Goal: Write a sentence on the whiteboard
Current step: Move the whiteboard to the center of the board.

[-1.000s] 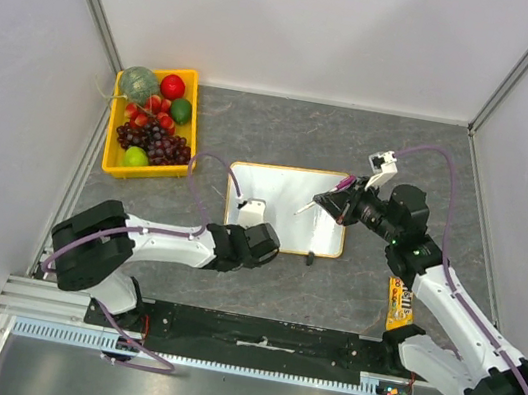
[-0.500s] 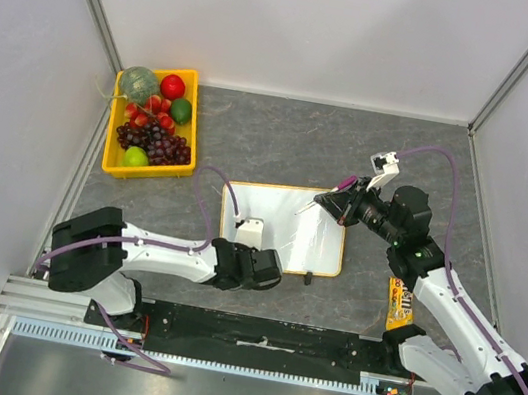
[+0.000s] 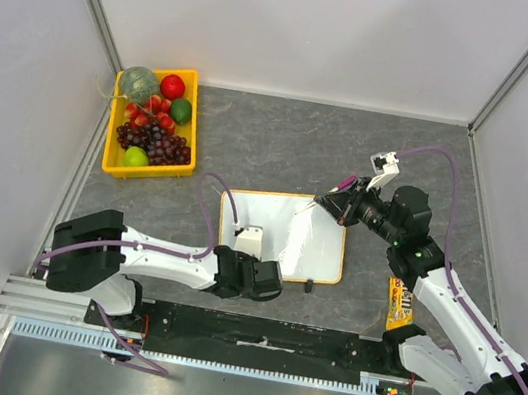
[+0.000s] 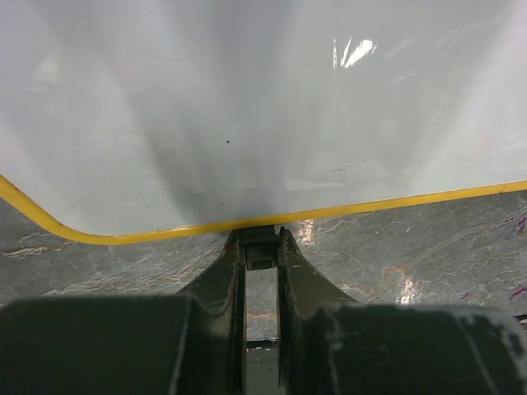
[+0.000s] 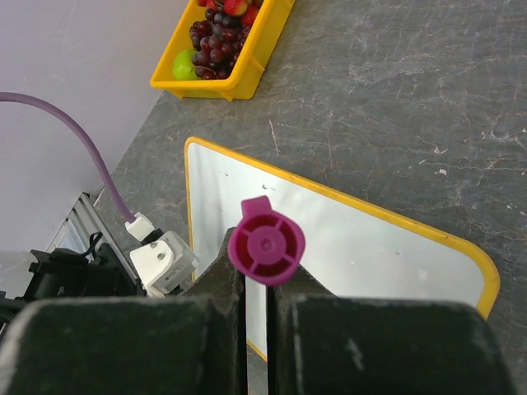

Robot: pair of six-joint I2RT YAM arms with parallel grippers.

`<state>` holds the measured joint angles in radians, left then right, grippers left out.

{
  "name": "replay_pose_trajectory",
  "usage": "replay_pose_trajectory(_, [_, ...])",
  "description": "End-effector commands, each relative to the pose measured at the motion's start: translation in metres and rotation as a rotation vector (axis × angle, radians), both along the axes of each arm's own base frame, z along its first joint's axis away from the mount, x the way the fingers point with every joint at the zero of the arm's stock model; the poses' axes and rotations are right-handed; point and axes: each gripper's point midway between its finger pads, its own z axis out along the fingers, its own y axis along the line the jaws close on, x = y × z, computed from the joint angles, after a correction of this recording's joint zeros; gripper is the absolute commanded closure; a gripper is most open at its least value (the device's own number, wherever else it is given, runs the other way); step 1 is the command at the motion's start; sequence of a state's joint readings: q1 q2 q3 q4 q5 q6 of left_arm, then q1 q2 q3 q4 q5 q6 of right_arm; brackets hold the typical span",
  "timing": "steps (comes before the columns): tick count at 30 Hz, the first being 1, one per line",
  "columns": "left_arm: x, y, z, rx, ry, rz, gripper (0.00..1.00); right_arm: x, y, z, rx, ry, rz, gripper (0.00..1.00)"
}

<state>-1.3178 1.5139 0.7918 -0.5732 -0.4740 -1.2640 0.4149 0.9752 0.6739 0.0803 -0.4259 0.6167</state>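
Note:
The whiteboard (image 3: 288, 237) lies flat on the grey table, white with a yellow-orange frame. No sentence shows on it in any view. My left gripper (image 3: 261, 274) is at its near edge, shut on a small black clip (image 4: 259, 247) on the frame (image 4: 165, 230). My right gripper (image 3: 329, 202) hovers over the board's far right corner, shut on a magenta marker (image 5: 266, 251) whose butt end faces the wrist camera. The marker's tip is hidden. The board also shows in the right wrist view (image 5: 362, 247).
A yellow bin of fruit (image 3: 153, 123) stands at the far left, also in the right wrist view (image 5: 239, 49). A small black object (image 3: 309, 287) lies just off the board's near right edge. An orange packet (image 3: 398, 303) lies by the right arm.
My left gripper has pulled the whiteboard toward the near edge of the table. My right gripper with the marker has hardly moved.

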Motion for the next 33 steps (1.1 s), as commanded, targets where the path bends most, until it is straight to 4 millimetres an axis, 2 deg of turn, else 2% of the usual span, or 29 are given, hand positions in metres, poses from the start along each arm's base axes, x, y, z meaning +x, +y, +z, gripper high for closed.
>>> replay_pose_trajectory(1, [-0.027, 0.005, -0.011, 0.0, 0.103, 0.019, 0.89, 0.0, 0.0, 0.009, 0.011, -0.027, 0.006, 1.0])
replay_pose_trajectory(3, [-0.029, 0.005, -0.012, -0.009, 0.104, 0.013, 0.85, -0.001, 0.0, 0.008, 0.011, -0.025, 0.008, 1.0])
replay_pose_trajectory(8, [-0.029, 0.004, -0.008, -0.029, 0.093, 0.006, 0.53, 0.0, -0.001, 0.009, 0.012, -0.026, 0.003, 1.0])
replay_pose_trajectory(10, [-0.029, 0.004, -0.006, -0.037, 0.088, 0.002, 0.44, 0.0, 0.0, 0.009, 0.012, -0.026, 0.005, 1.0])
replay_pose_trajectory(13, [-0.029, 0.007, -0.005, -0.04, 0.078, 0.001, 0.38, 0.0, 0.0, 0.009, 0.012, -0.026, 0.005, 1.0])
replay_pose_trajectory(19, [-0.035, 0.012, -0.004, -0.044, 0.087, -0.011, 0.3, 0.0, 0.0, 0.009, 0.014, -0.025, 0.004, 1.0])
replay_pose_trajectory(23, [-0.038, 0.01, 0.004, -0.043, 0.045, -0.056, 0.26, 0.0, 0.0, 0.01, 0.016, -0.025, 0.004, 1.0])
replay_pose_trajectory(28, [-0.037, 0.008, 0.021, -0.018, -0.011, -0.103, 0.23, 0.0, -0.001, 0.013, 0.02, -0.031, 0.002, 1.0])
replay_pose_trajectory(33, [-0.03, 0.001, 0.048, -0.035, -0.084, -0.183, 0.21, -0.001, -0.001, 0.018, 0.021, -0.04, 0.004, 1.0])
